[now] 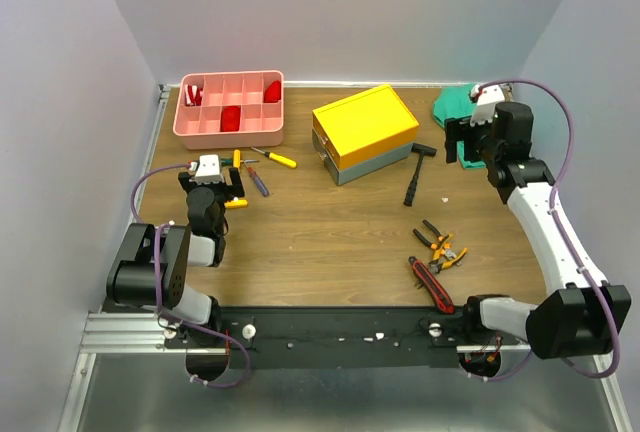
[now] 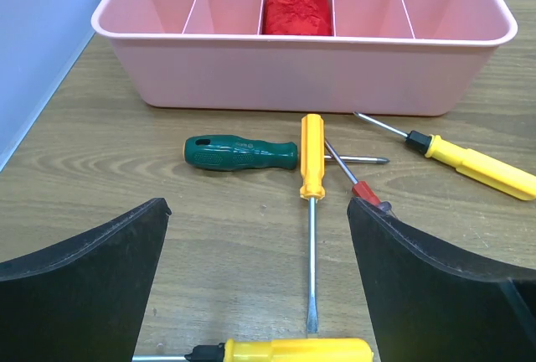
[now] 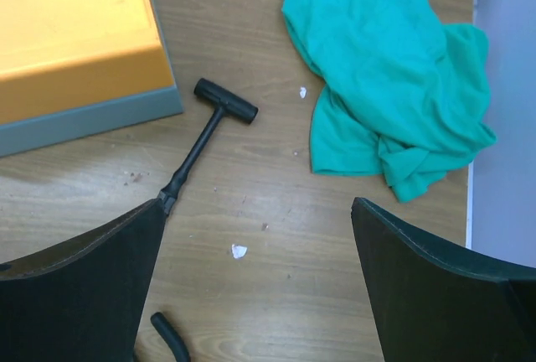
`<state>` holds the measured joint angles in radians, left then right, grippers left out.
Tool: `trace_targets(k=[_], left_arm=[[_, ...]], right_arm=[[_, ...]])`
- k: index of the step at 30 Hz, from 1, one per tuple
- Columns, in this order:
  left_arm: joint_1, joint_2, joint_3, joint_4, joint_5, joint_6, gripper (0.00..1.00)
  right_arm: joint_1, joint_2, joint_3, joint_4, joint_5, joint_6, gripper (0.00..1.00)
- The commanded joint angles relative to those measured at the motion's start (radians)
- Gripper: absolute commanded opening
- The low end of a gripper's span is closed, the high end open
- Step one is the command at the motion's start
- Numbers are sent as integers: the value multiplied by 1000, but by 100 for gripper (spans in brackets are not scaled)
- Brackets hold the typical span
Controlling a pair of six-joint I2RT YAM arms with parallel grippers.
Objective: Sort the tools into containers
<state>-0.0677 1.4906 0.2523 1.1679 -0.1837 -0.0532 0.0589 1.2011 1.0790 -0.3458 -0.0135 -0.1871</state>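
Observation:
The pink tray (image 1: 256,132) stands at the back left with red items in some compartments. The grey toolbox with its yellow lid (image 1: 365,124) is shut at the centre back. My left gripper (image 1: 226,182) is open and empty, low over several screwdrivers in front of the tray (image 2: 301,69): a green-handled one (image 2: 241,152), a slim yellow one (image 2: 311,157), a red one (image 2: 366,190), a yellow one (image 2: 477,168) and a yellow handle (image 2: 289,350) between my jaws. My right gripper (image 1: 457,142) is open and empty high above bare wood to the right of the black hammer (image 3: 209,131). Pliers (image 1: 440,244) and cutter (image 1: 432,284) lie front right.
The green cloth (image 3: 394,69) lies crumpled in the back right corner, beside the right wall. The toolbox side (image 3: 92,119) is just left of the hammer head. A white scrap (image 3: 239,250) and a black curved piece (image 3: 170,338) lie on the wood under my right gripper.

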Motion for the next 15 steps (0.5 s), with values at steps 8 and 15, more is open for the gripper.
trace_targets(k=[8, 15], left_arm=[[-4, -16, 12, 9, 12, 9, 99], [-61, -7, -24, 104, -103, 47, 99]], right_arm=[[1, 121, 177, -65, -292, -127, 100], [71, 242, 272, 13, -443, -2, 99]])
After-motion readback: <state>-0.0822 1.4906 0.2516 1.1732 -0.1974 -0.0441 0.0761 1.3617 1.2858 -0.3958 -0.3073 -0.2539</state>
